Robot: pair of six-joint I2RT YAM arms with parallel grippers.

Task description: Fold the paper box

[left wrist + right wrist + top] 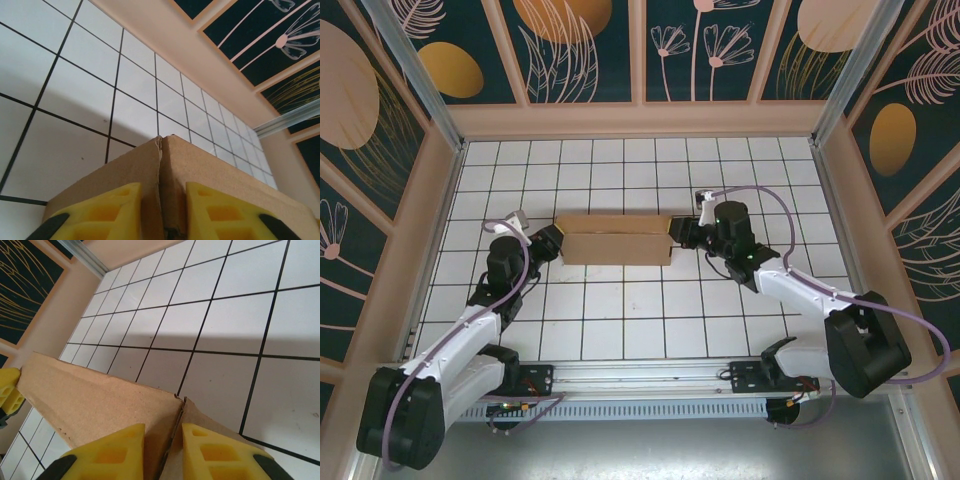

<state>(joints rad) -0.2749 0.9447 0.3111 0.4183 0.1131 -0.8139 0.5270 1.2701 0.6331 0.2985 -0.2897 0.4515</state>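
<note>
The paper box (617, 240) lies lengthwise across the middle of the white tiled counter (620, 320), its ends pointing to 9 and 3 o'clock in the overhead view. The left hand (551, 243) meets the 9 o'clock end and the right hand (677, 232) the 3 o'clock end, so the cardboard is braced from both sides at once. That looks chosen to stop the light box sliding or skewing while its end walls are worked.

In the left wrist view the yellow fingers (115, 212) sit close together with a vertical cardboard seam pinched between them. The right wrist view shows the same, with that hand clamped on the upright edge where two panels meet. Gripping right at these corner seams suggests the step in hand is pressing the end flaps home or holding them upright. The box reads as a closed rectangular form, so the folding seems far along, though I cannot tell whether any tabs are locked.
</note>
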